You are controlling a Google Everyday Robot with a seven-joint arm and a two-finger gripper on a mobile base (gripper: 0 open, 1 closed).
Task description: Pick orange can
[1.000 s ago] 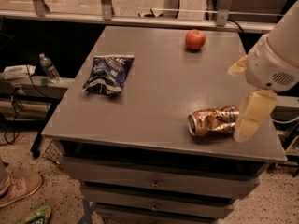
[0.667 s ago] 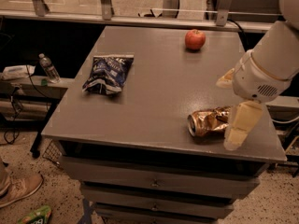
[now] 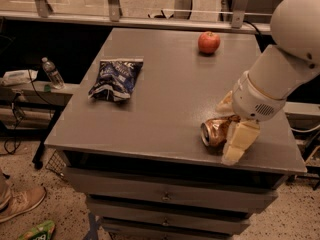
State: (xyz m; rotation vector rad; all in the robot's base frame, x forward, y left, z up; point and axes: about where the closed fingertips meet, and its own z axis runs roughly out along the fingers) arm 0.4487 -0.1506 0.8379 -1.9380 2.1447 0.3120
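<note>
The orange can (image 3: pixel 214 132) lies on its side near the front right edge of the grey table (image 3: pixel 165 84), silver round end facing left. My gripper (image 3: pixel 226 133) hangs from the white arm (image 3: pixel 280 69) and straddles the can's right part. One cream finger (image 3: pixel 239 142) is in front of the can and the other finger (image 3: pixel 225 104) is behind it. The fingers stand apart with the can between them. The can rests on the table.
A red apple (image 3: pixel 208 42) sits at the back right of the table. A blue snack bag (image 3: pixel 115 78) lies at the left. Drawers run below the table front. A water bottle (image 3: pixel 52 73) stands on a low shelf at the left.
The arm has moved left and lower over the can. The near finger now covers the can's right part. The can, apple and bag have not moved.
</note>
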